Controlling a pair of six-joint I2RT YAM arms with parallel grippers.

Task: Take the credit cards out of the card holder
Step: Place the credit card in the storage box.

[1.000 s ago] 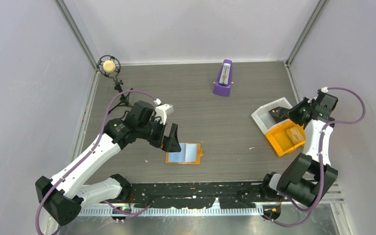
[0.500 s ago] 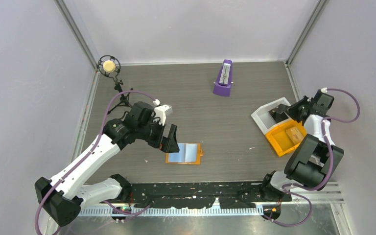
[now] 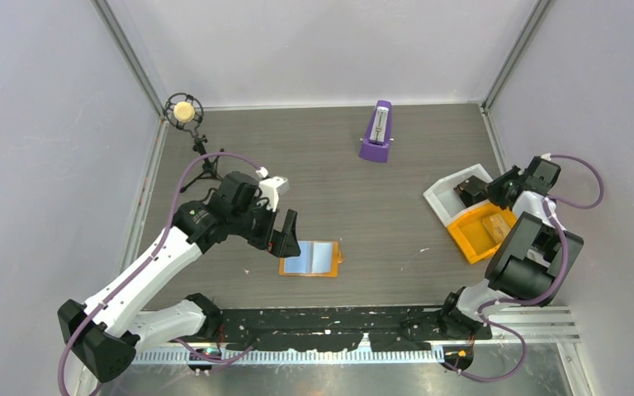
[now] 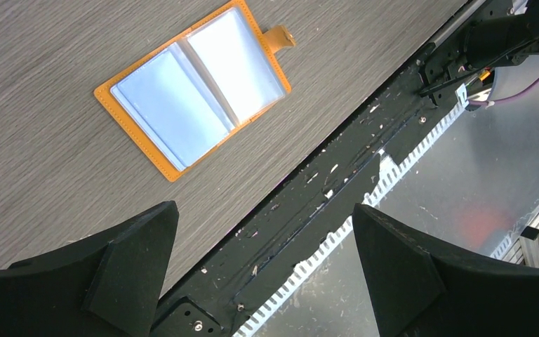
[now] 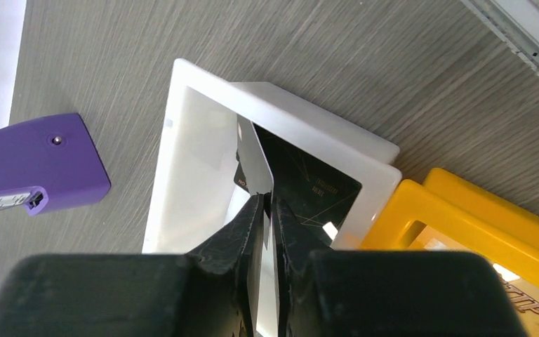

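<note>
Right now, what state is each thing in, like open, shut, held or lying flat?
card holder: open, flat on the table, empty clear sleeves showing inside
left hand: open, empty, near the card holder
right hand: shut on the light card, above the white bin
light card: held on edge
black card: lying in the white bin
orange bin: holds something tan
metronome: upright
</note>
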